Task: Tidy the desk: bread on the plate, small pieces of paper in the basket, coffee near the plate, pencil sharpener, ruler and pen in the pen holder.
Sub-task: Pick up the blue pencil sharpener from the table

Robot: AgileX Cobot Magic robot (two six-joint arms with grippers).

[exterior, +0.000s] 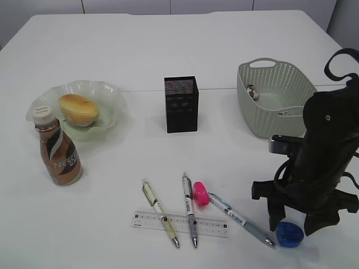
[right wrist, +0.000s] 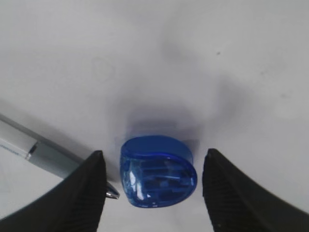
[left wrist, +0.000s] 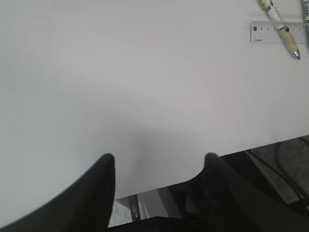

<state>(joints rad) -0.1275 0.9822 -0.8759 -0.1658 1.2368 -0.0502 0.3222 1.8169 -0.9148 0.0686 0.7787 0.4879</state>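
Our right gripper (right wrist: 153, 186) hangs with jaws spread either side of the blue pencil sharpener (right wrist: 157, 171) at five o'clock on the desk (exterior: 168, 67), not gripping; our left gripper (left wrist: 158, 162) is unclenched and empty.

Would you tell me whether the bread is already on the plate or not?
On it: the bread sits inside the pale green plate, just behind the upright coffee.

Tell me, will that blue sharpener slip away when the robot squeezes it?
Maybe a little. The blue sharpener looks like smooth, glossy plastic with a rounded shell, so it could squirt sideways if pinched off-center. It seems small and probably light. It lies flat on the desk between the open fingers of the right end effector, so rolling seems unlikely.
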